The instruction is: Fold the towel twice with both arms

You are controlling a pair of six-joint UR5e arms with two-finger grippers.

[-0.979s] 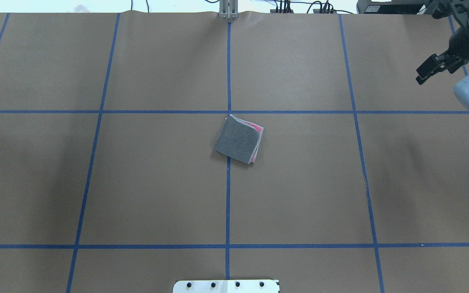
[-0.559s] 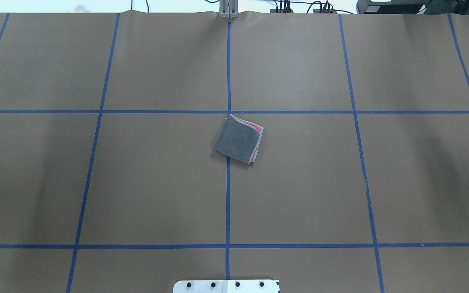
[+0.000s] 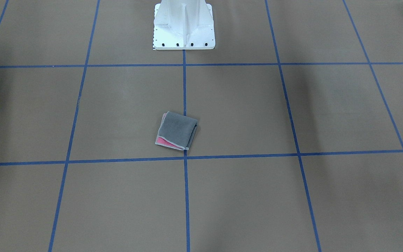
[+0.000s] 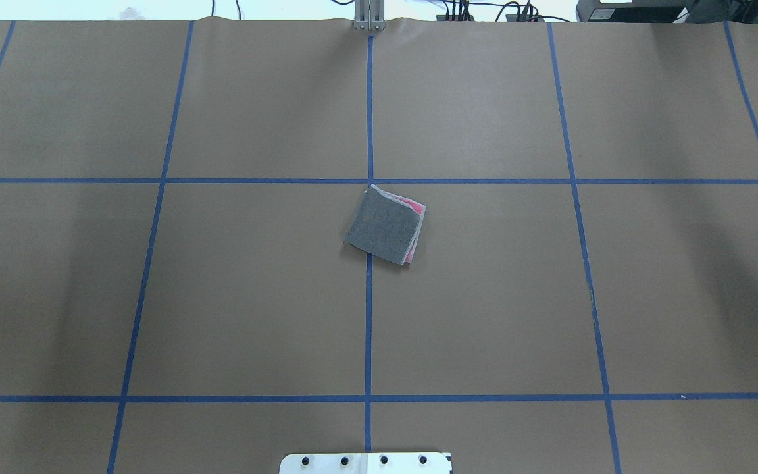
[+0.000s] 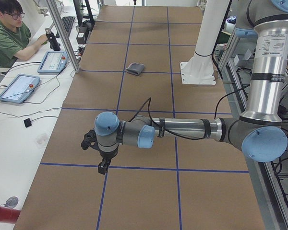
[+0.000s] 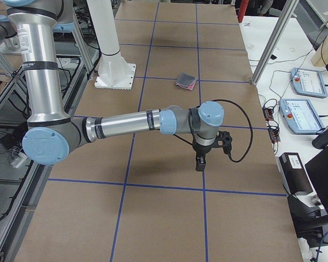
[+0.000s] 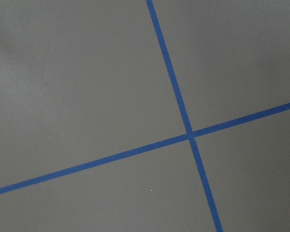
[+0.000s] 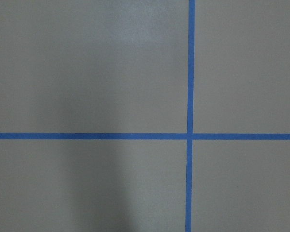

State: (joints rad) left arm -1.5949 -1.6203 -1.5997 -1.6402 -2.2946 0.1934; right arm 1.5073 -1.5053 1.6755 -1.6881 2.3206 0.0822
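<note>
towel (image 4: 384, 225) — on table (image 4: 484, 316) centre, before pedestal (image 3: 184, 24) | left arm (image 5: 182, 128), right arm (image 6: 126, 123) — opposite table ends

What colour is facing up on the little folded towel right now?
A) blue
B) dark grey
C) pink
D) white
B: the towel lies folded flat with its dark grey face up, and only a thin sliver of pink peeks out along one edge.

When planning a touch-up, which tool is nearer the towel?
Right, seemingly: the right tool hangs inside its outer tape line, the left tool over its own; the towel lies right of centre.
</note>
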